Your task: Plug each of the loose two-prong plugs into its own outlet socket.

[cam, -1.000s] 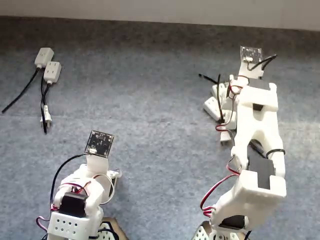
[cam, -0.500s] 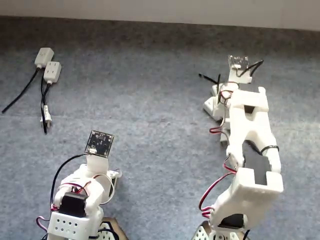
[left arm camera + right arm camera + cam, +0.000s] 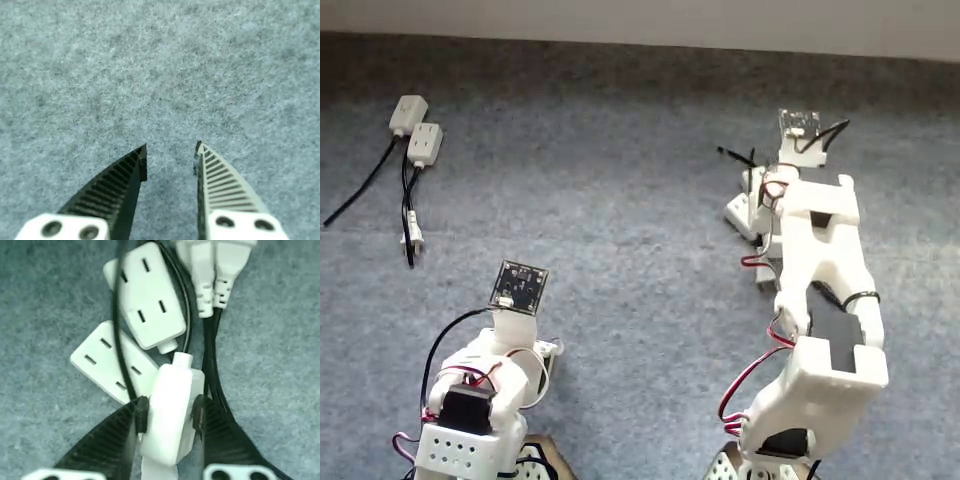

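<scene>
Carpet (image 3: 620, 200); right arm (image 3: 820, 260) outstretched over plug (image 3: 170, 415)

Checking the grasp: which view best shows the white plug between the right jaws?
Right wrist view: the white plug sits close-up between the jaws. In the high view the arm covers it; the left wrist view faces carpet.

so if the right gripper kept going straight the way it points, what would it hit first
The right gripper has the white plug between its jaws, so that comes first. Just past the plug's tip lies the end of a white socket block, likely next, though depth is unclear.
</scene>
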Robot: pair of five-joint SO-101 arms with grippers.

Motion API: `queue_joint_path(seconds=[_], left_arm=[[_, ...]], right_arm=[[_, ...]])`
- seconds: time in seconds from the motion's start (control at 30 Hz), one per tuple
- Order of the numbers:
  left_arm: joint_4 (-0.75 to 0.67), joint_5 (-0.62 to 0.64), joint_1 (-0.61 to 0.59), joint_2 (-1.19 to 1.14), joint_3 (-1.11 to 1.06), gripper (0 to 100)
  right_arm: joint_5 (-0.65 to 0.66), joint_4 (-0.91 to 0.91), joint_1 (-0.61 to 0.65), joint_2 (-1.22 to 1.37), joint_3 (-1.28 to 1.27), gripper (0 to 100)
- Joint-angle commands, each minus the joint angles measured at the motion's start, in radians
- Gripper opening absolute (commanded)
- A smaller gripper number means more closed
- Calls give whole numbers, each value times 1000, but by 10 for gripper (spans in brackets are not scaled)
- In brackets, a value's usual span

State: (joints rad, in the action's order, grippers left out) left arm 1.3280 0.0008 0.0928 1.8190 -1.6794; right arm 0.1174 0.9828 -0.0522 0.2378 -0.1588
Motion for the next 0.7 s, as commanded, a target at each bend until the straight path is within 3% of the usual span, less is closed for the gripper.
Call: queue_joint_path(seconds=[0.0, 0.4, 0.67], left_arm=[[5, -3, 10, 4, -16, 165], [5, -3, 10, 4, -16, 165], [5, -3, 10, 4, -16, 165]], right_arm=[[12, -39, -7, -13, 1, 70], [15, -50, -38, -24, 8, 66], [12, 269, 148, -99, 199, 66]])
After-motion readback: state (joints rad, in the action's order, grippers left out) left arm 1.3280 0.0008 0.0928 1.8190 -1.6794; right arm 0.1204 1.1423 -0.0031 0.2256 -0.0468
